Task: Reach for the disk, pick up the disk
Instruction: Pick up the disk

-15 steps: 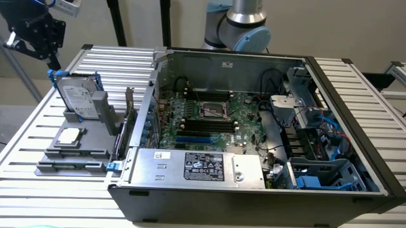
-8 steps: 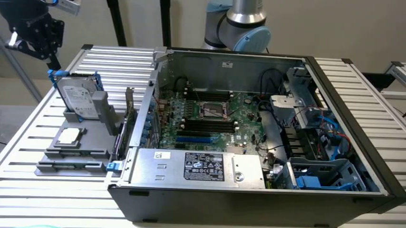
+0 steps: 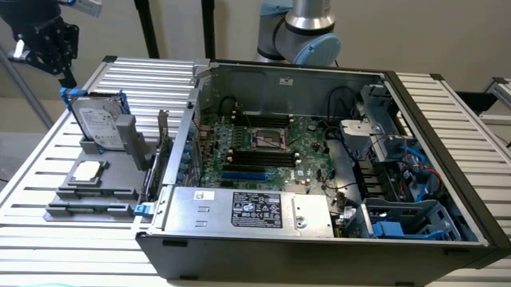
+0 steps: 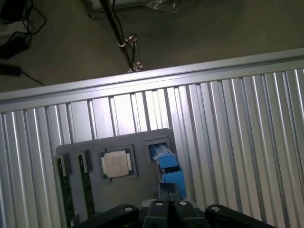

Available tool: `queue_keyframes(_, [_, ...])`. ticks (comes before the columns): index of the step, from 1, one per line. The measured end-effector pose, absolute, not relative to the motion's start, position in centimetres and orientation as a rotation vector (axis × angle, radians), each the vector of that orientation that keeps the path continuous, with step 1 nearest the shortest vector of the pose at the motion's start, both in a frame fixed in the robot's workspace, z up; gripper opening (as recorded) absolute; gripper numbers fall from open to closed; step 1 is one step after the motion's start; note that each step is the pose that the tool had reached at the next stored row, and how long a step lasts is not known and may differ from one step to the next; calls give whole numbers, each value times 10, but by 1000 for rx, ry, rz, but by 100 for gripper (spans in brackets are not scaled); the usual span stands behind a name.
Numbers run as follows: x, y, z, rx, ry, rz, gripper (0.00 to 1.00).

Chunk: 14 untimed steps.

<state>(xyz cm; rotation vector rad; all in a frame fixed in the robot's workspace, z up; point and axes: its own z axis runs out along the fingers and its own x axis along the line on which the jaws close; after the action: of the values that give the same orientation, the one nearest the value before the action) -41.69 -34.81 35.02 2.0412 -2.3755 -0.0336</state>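
We are watching the pincer [image 3: 57,60] hanging over the slatted table [image 3: 48,239], and we cannot tell whether it is apart or together. Just below it, not touching, the disk [image 3: 100,122] is standing on edge in a slot of the grey tray [image 3: 88,197], its white label carrying print too small for reading. Beside the disk a square chip [image 3: 88,171] is lying flat. Farther off, the open computer case [image 3: 319,251] is showing a power supply [image 3: 200,209] whose label we are not managing to read.
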Motion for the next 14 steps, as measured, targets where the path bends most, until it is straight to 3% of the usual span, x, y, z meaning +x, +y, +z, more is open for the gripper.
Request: queue_keyframes(14, [-417,-345,350,2162,-2275,-23,11])
